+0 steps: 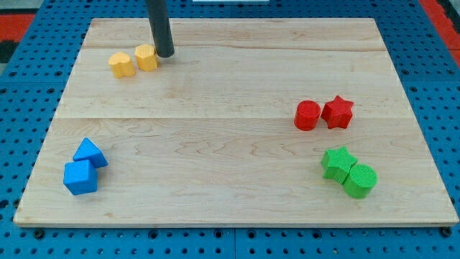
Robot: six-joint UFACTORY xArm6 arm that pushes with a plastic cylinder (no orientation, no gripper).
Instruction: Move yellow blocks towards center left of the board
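Two yellow blocks lie side by side near the view's top left of the wooden board [230,144]: a yellow heart-like block [121,64] on the left and a yellow hexagonal block [146,57] on the right, touching or nearly touching. My tip [165,54] is the lower end of the dark rod. It stands just right of the yellow hexagonal block, touching it or a hair from it.
A blue triangular block [90,152] and a blue cube [80,177] sit at the bottom left. A red cylinder [307,115] and a red star [338,111] sit at the right. A green star [338,162] and a green cylinder [359,180] sit at the bottom right.
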